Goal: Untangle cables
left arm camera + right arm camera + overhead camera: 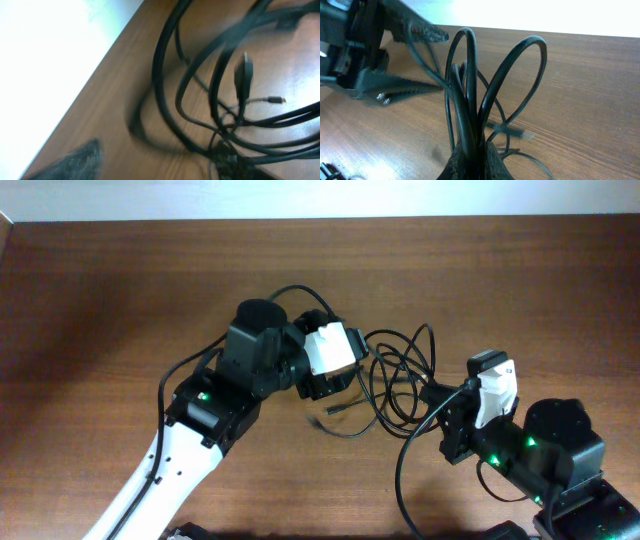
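**Item: cables (400, 375), black, thin, several strands.** Found as a loose tangle of overlapping loops held up above the bench (120, 280), between the two arms and near the middle of the overhead view. One loose end (330, 415) is seen hanging in the air at the lower left of the tangle.

**Right gripper (432, 395).** Its fingers (495, 167) are clenched on the cables. In the right wrist view a bundle of strands is pinched between them, and two tall loops (470, 75) are raised upright above the grip. A small plug (512, 131) is seen hanging in the air behind the loops.

**Left gripper (441, 61).** It is placed at the left side of the tangle. Its fingers (427, 32) are seen spread apart in the right wrist view, with nothing clamped between them. One thin strand is seen running just beside the upper finger; contact cannot be told because of blur.

**Left wrist view.** Blurred loops are recorded close to the lens. A dark plug (243, 75) is seen among them, and a finer end with a metallic tip (276, 100) lies further off.
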Robot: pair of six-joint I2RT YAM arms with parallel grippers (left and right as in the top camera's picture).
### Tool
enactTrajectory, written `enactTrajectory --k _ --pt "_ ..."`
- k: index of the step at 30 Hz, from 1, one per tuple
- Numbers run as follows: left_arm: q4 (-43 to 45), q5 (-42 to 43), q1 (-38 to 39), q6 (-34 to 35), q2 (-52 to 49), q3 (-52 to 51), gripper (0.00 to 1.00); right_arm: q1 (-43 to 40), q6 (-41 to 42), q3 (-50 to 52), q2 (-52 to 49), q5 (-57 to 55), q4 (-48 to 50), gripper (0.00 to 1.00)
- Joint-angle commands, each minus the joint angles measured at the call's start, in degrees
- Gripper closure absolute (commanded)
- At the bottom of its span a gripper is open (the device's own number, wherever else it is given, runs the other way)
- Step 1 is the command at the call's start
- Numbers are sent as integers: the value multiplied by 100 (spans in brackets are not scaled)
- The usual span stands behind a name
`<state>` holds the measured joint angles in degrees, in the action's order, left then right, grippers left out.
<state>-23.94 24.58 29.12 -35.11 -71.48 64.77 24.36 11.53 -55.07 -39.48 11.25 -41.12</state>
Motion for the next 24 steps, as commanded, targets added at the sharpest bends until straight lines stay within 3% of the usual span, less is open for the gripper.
enactTrajectory --k 1,3,9,14,17,19,20,22,24 --pt "-358 527 -2 254 -7 118 19 0 -59 -39 48 -660 -50 96" --pt "-706 522 -2 251 -9 118 19 0 -122 -39 4 -874 -105 96" --pt "234 1279 -2 254 -9 118 14 0 -118 -39 -544 -411 -133 96" --pt "520 1274 -2 251 -313 118 14 0 -120 -39 -592 734 111 96" --pt "522 1274 -2 251 -638 118 16 0 -122 -39 -595 831 68 96" --pt "522 1274 -2 251 -820 118 51 0 -120 -39 -592 901 72 96" --pt "522 1248 -4 251 -844 118 97 0 -120 -39 -592 914 66 96" --pt "457 970 -4 251 -844 118 100 0 -118 -39 -592 616 50 73" --pt "208 616 -42 249 -820 118 100 0 -109 -61 -584 -348 -114 71"
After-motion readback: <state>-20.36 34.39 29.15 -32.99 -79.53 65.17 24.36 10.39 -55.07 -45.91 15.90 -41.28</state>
